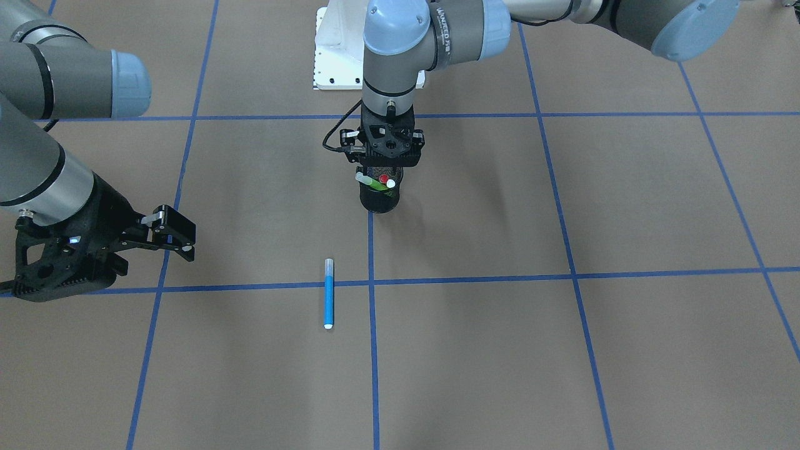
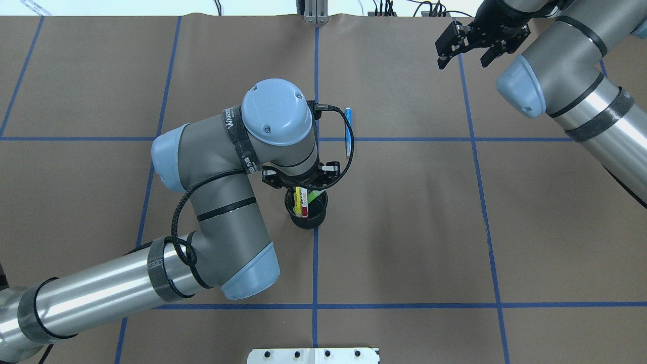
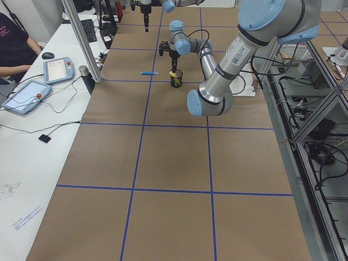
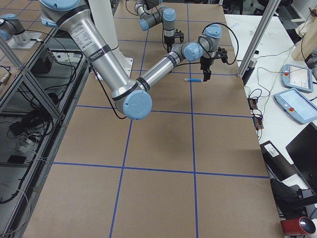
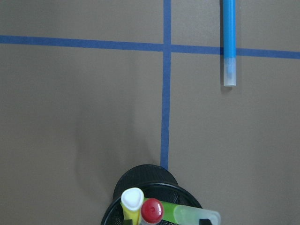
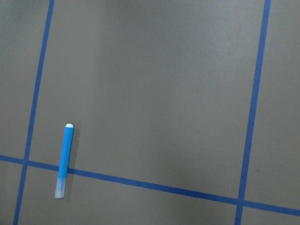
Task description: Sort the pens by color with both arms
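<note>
A blue pen [image 1: 329, 294] lies flat on the brown table, across a tape line; it also shows in the overhead view [image 2: 348, 132] and in both wrist views [image 5: 228, 42] [image 6: 64, 159]. A black mesh cup [image 1: 380, 199] stands near the table's middle and holds a yellow pen [image 5: 132, 199], a red pen [image 5: 152, 211] and a leaning green pen [image 5: 187, 215]. My left gripper [image 1: 379, 172] hangs straight down over the cup's mouth, open, with its fingertips just at the pen tops. My right gripper [image 1: 184, 240] is open and empty, well away from the blue pen, above bare table.
Blue tape lines [image 1: 372, 350] divide the brown table into squares. The white base block [image 1: 337, 56] sits at the robot's edge. A side bench with tablets [image 3: 24, 95] and a seated person [image 3: 13, 38] lies beyond the table's far edge.
</note>
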You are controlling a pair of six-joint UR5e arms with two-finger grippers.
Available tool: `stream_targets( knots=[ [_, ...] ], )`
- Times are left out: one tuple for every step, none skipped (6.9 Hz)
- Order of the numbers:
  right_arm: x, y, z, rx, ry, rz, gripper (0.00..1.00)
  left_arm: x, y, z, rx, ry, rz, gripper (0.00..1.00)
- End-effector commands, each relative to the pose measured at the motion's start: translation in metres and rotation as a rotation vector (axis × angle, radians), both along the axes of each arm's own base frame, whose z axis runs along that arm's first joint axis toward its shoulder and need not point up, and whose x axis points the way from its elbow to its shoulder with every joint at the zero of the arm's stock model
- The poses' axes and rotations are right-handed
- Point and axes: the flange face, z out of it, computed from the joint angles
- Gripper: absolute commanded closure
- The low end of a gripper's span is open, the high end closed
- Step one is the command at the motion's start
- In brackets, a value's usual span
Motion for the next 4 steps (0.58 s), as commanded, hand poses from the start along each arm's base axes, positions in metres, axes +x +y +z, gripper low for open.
stream_targets(
  knots=[
    [0.0,-0.0003,0.0004,0.002,0.002,0.0,0.01,-0.0003,-0.002,0.0009,-0.002,-0.004,-0.002,0.49],
    [0.0001,-0.0004,0.0003,0.003,0.003,0.001,0.01,0.0,-0.0024,0.0005,-0.001,-0.005,-0.004,0.49],
    [0.0001,-0.0004,0.0003,0.003,0.003,0.001,0.01,-0.0011,-0.003,-0.0011,0.001,-0.002,-0.005,0.49],
    [0.0001,-0.0004,0.0003,0.005,0.003,0.0,0.01,-0.0039,-0.006,-0.0019,0.018,-0.007,-0.019,0.5]
  ],
)
